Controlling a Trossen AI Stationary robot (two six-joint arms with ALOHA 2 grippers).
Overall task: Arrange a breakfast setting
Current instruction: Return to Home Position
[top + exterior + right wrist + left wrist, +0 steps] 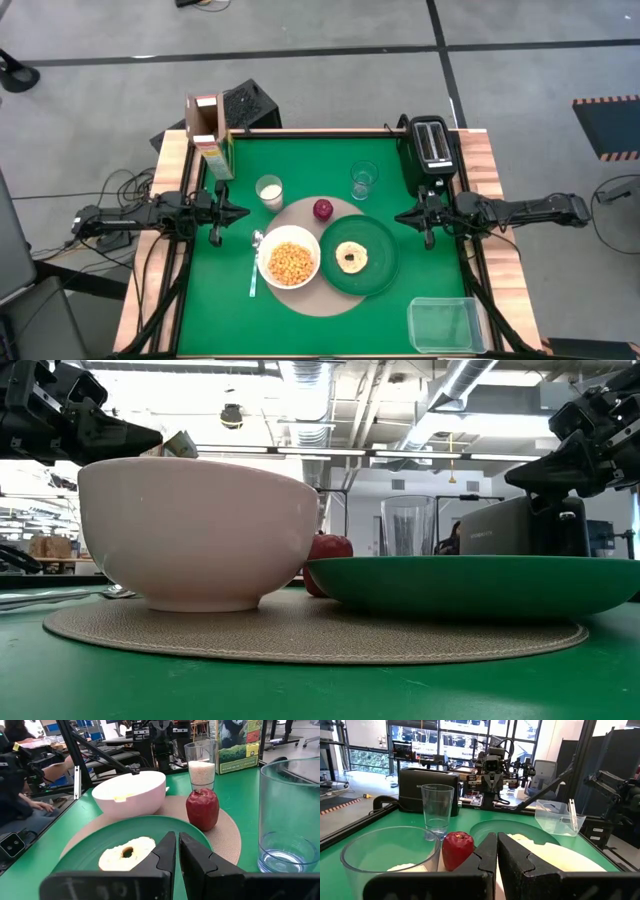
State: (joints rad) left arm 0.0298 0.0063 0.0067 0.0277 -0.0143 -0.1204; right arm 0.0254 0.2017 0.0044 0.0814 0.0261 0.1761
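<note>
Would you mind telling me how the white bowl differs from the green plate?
The white bowl is deep and holds orange cereal; the green plate is shallow, wider, and holds a ring of bread. The bowl stands on the left part of the tan mat; the plate overhangs its right edge. Both are round and hold food.

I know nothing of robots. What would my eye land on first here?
A breakfast laid in the middle of the green table: a white bowl of cereal and a red apple on a round tan mat, with a toasted bread ring on a dark-green plate beside the bowl. Flanking it, the left claw and right claw, both shut, point inward.
</note>
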